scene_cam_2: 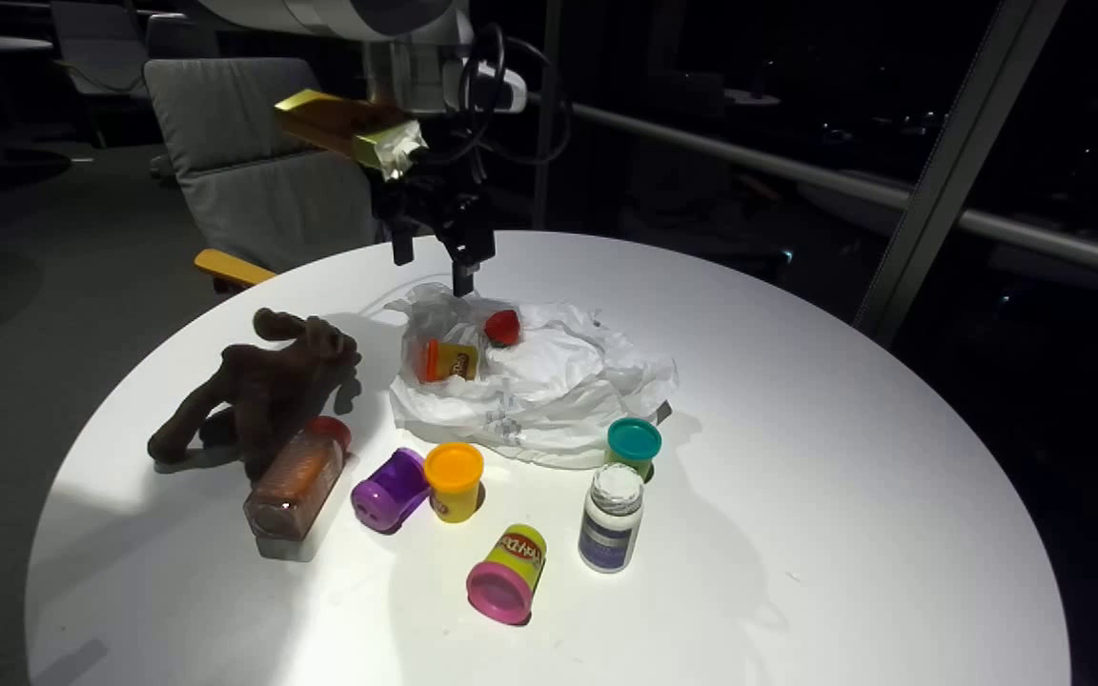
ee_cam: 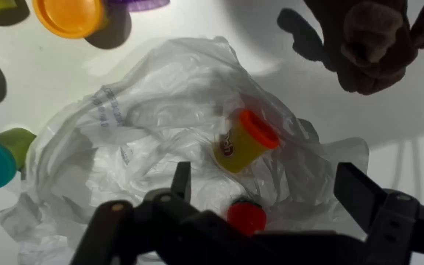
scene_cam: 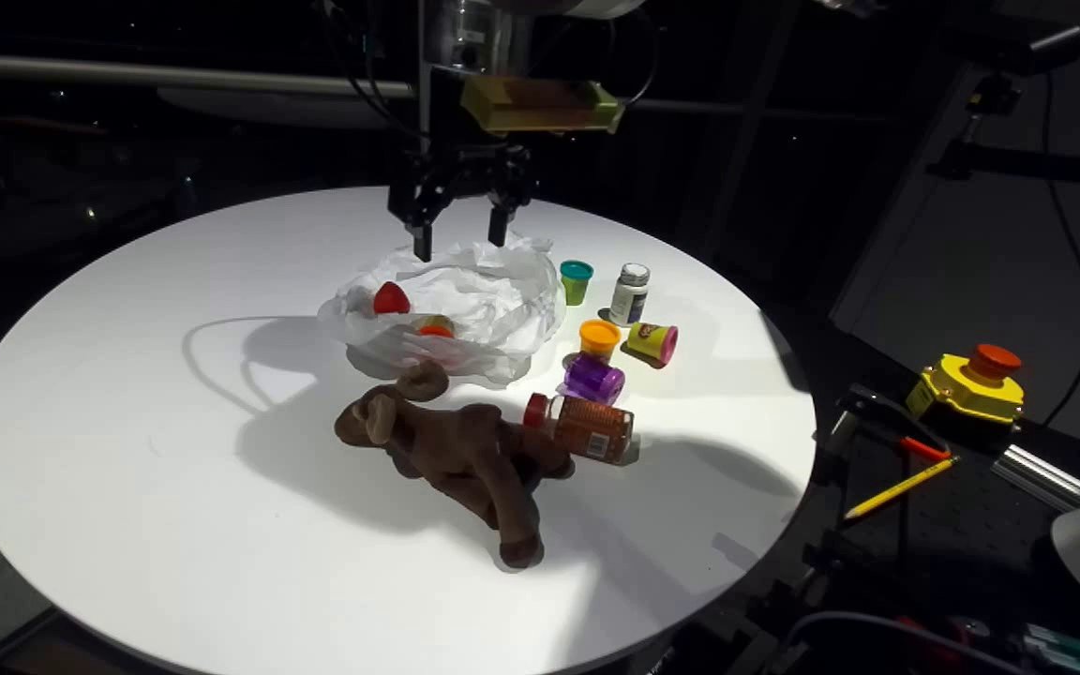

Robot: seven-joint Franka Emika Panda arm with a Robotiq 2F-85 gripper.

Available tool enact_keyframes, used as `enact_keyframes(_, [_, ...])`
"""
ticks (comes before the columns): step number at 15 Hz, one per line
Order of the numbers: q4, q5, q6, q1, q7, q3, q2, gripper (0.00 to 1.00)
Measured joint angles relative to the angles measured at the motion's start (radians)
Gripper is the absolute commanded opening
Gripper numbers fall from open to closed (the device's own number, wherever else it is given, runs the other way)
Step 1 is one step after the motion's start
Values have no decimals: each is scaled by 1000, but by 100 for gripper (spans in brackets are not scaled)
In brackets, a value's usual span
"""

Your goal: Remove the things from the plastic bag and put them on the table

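On the round white table (scene_cam: pixel 174 469), the plastic bag (scene_cam_2: pixel 549 400) lies spread and crumpled. Inside its folds are a yellow tub with an orange-red lid (ee_cam: pixel 239 147), tipped on its side, and a small red toy (ee_cam: pixel 247 218). My gripper (scene_cam: pixel 460 239) hangs above the bag, jaws wide apart, holding nothing; in the wrist view its body partly hides the red toy. Outside the bag, the brown plush animal (scene_cam: pixel 465 445) rests on the table. Also out there are an orange-lidded tub (scene_cam_2: pixel 455 472), a purple item (scene_cam_2: pixel 392 489), a pink-lidded tub (scene_cam_2: pixel 508 572) and a teal-lidded tub (scene_cam: pixel 576 281).
A white bottle (scene_cam_2: pixel 611 524) stands upright near the teal-lidded tub. Against the plush animal's legs lies a red-capped jar (scene_cam: pixel 593 429). A grey chair (scene_cam_2: pixel 254 162) is behind the table's edge. Beside the table sit a yellow box with a red button (scene_cam: pixel 971 384) and a pencil (scene_cam: pixel 901 487).
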Motion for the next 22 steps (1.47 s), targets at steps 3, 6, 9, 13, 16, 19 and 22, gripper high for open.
enact_keyframes(3, [129, 0, 45, 23, 6, -17, 152, 100])
enact_keyframes(6, [238, 0, 110, 54, 33, -60, 287, 100])
enact_keyframes(9, [329, 0, 142, 80, 68, -115, 369, 100])
enact_keyframes(13, [411, 0, 148, 87, 106, -174, 413, 100])
enact_keyframes(16, [439, 1, 145, 83, 113, -187, 430, 100])
enact_keyframes(19, [451, 2, 145, 81, 114, -184, 441, 100])
enact_keyframes(22, [461, 11, 144, 81, 114, -173, 445, 100])
